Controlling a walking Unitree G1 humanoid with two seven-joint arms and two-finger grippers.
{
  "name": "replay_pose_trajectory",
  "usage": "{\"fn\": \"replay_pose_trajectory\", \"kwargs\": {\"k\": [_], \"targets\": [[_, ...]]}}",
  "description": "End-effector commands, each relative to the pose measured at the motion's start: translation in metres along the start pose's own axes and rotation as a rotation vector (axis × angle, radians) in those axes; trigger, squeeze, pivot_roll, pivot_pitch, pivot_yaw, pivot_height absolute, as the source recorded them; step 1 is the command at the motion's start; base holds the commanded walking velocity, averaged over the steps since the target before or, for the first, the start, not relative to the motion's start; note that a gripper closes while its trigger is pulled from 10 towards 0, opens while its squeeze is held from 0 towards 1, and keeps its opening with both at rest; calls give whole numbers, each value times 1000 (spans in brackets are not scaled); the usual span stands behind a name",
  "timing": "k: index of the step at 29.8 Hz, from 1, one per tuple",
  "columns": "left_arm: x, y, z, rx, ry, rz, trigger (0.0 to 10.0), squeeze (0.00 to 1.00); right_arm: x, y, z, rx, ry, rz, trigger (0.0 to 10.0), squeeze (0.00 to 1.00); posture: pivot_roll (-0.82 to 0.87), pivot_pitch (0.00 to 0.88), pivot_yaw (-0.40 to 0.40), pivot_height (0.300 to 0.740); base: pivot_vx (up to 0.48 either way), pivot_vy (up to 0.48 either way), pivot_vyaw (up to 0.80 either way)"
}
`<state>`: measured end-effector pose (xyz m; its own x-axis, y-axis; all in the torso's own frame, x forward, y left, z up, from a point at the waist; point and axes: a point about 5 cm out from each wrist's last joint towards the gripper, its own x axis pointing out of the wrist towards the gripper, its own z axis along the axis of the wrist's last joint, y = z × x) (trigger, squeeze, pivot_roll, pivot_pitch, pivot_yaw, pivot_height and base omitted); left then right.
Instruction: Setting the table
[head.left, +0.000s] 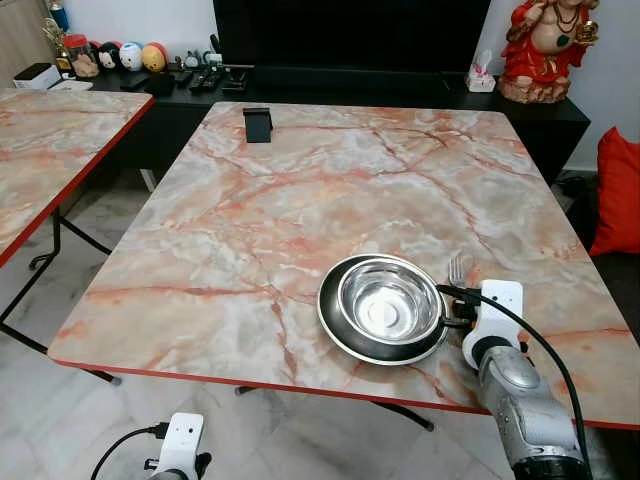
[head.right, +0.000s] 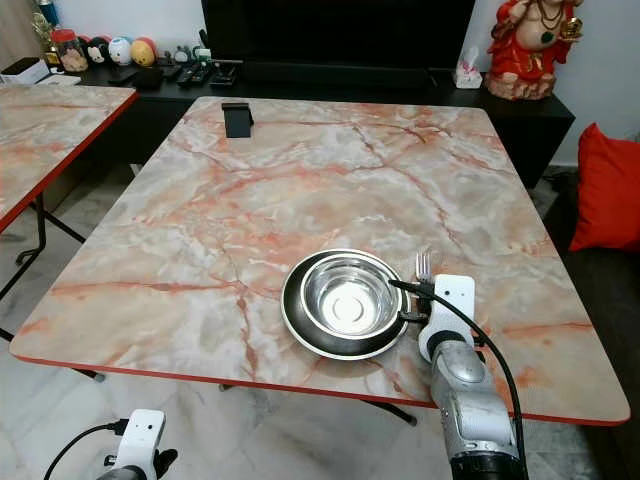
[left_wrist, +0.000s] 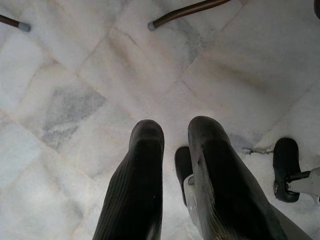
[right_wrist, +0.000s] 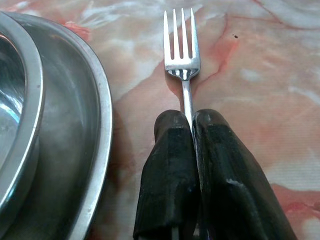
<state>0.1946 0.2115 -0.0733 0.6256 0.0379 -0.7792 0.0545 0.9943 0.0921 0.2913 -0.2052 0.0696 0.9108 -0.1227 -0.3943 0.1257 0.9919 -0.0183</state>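
The left gripper hangs idle over the marble floor, fingers slightly apart and empty; the right gripper, arm stretched forward low, pinches the fork by its handle, tines pointing away, just beside the steel plate holding a bowl, probably to lay it there; beyond, bare marble-patterned table.

A bowl sits in a plate on the table, with a fork just right of them.
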Motion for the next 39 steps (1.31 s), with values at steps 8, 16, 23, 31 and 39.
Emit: {"fn": "replay_pose_trajectory", "kwargs": {"k": [8, 16, 23, 31, 39], "targets": [[0, 1, -3, 7, 19, 1, 10000, 0, 1, 3, -4, 3, 17, 4, 10000, 0, -18, 0, 0, 740, 0, 0, 0], [0, 1, -3, 8, 18, 0, 10000, 0, 1, 3, -3, 12, 14, 0, 10000, 800, -19, 0, 2, 740, 0, 0, 0], [0, 1, -3, 10, 17, -2, 10000, 0, 1, 2, -3, 9, 13, -5, 10000, 0, -17, 0, 2, 740, 0, 0, 0], [0, 1, -3, 11, 17, -1, 10000, 0, 1, 2, 3, 12, -17, -8, 10000, 0, -16, 0, 3, 740, 0, 0, 0], [0, 1, -2, 13, 16, -3, 10000, 0, 1, 1, 15, 29, -84, -17, 10000, 0, -16, 0, 2, 740, 0, 0, 0]]}}
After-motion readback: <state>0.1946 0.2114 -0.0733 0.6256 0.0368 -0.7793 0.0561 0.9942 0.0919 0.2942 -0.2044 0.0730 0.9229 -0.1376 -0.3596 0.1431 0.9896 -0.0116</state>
